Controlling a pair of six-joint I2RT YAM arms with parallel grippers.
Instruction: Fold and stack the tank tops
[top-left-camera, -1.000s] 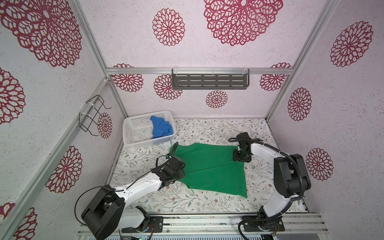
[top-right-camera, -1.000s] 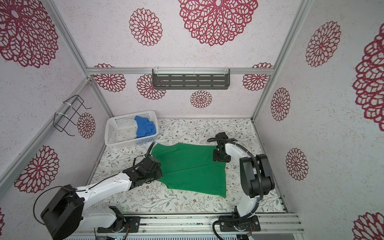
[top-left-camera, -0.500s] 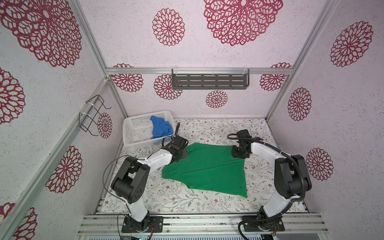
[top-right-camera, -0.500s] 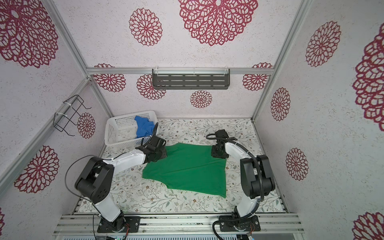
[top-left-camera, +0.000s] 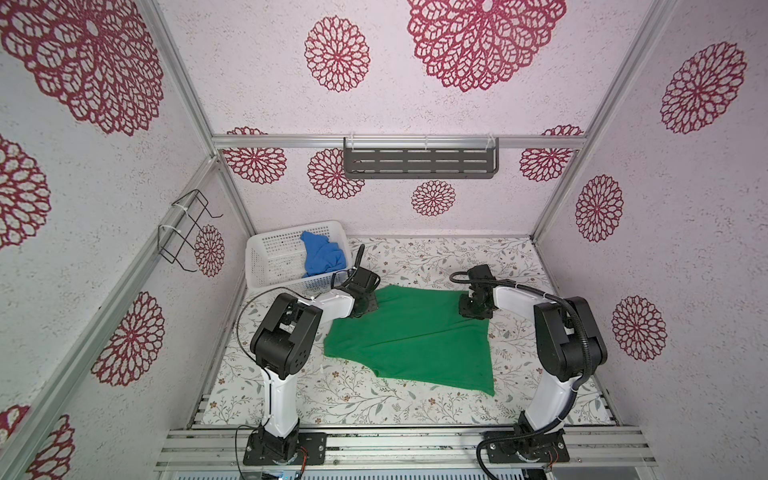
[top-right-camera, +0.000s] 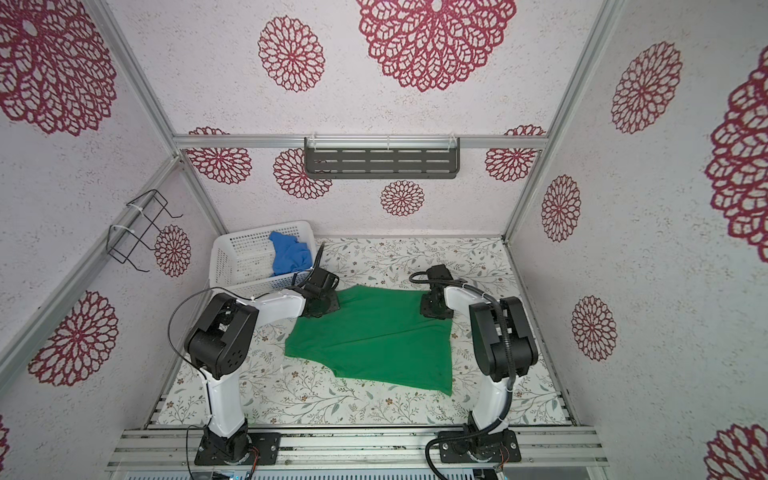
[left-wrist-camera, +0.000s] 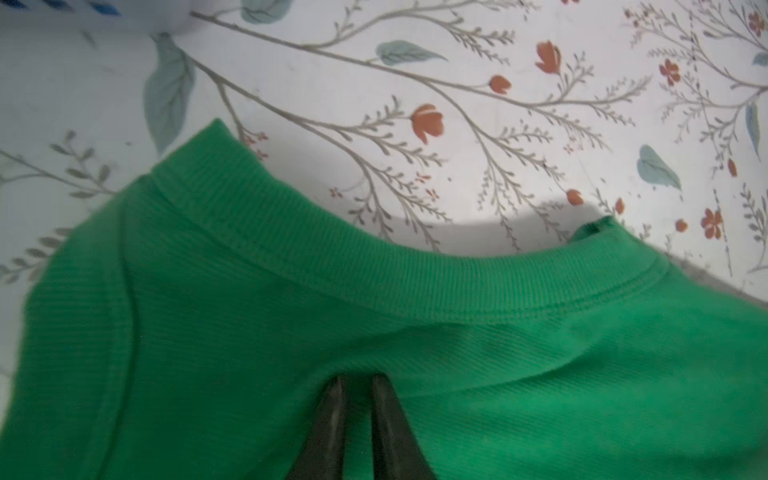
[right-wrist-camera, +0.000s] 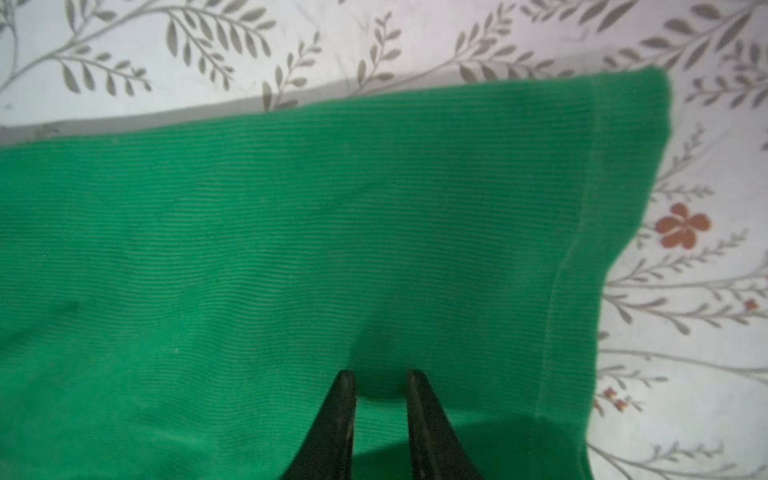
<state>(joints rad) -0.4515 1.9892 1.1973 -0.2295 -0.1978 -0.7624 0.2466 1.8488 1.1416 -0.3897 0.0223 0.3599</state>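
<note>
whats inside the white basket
A crumpled blue top lies bunched at the right end of the basket in both top views. Nothing else shows on its perforated floor. Anything under the top is covered.

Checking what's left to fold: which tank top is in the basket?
The blue tank top, bunched inside the white basket at the back left. The green tank top lies spread out on the table instead.

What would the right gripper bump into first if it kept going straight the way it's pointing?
The bright green soft-cloth tank top: the right gripper points down into it, cloth already bunched between its tips. Right beneath probably lies the flowery table.
</note>
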